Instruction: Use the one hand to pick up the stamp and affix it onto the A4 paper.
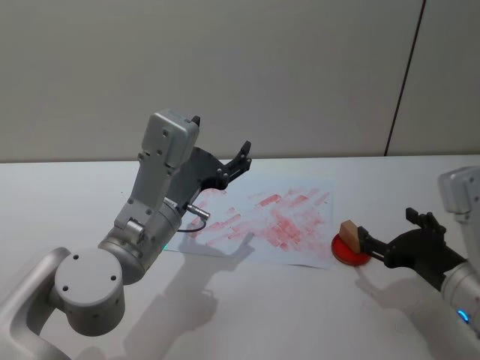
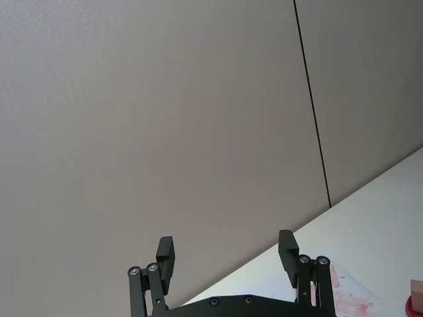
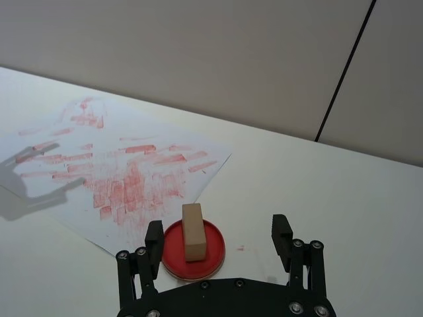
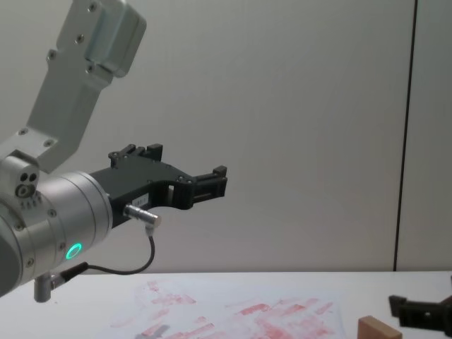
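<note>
Your left arm is bent upward over the left side of the table (image 1: pixel 262 315), wrist high. The left gripper (image 2: pixel 225 246) points toward the back wall, above the far left part of the A4 paper (image 1: pixel 259 217). Its jaws are spread wide, with nothing between them. In the head view the forearm hides the sheet's left edge.

Just off the sheet's right edge, the stamp (image 3: pixel 192 231) stands upright on a round red ink pad (image 3: pixel 213 254). Its base face is hidden.

Your right gripper (image 3: pixel 218 231) sits low, reaching in from the right. Its jaws are spread wide, still to the right of the stamp, without touching it. The head view cuts off the right arm, and the chest view clips the stamp.
</note>
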